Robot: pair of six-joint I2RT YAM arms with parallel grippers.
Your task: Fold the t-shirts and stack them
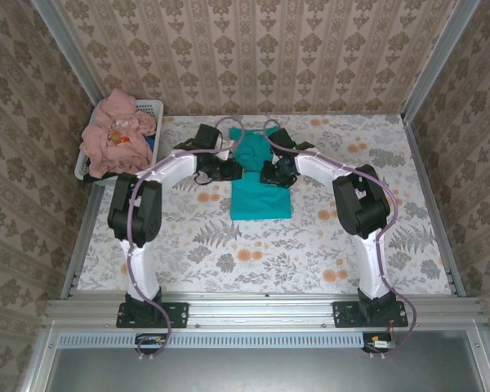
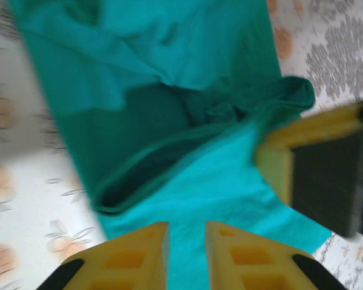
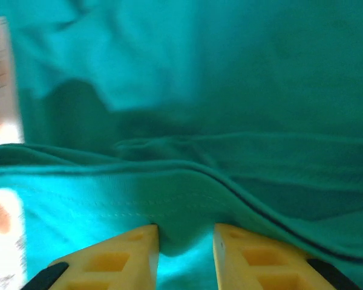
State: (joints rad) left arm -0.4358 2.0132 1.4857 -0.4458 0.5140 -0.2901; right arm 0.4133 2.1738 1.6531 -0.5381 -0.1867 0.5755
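A teal-green t-shirt (image 1: 260, 200) lies partly folded in the middle of the table, its upper part bunched between the two arms. My left gripper (image 1: 233, 170) hovers at the shirt's left side; in the left wrist view its jaws (image 2: 187, 232) stand slightly apart over flat teal cloth (image 2: 218, 187), holding nothing. My right gripper (image 1: 269, 173) is at the shirt's right side; its jaws (image 3: 186, 235) are parted, with a fold of the hem (image 3: 187, 199) lying loose between the tips. Salmon-pink t-shirts (image 1: 118, 135) are heaped in the basket.
A white slotted laundry basket (image 1: 153, 106) stands at the back left corner. The right gripper's yellow finger (image 2: 327, 181) shows close by in the left wrist view. The floral tablecloth (image 1: 310, 245) is bounded by metal rails and patterned walls.
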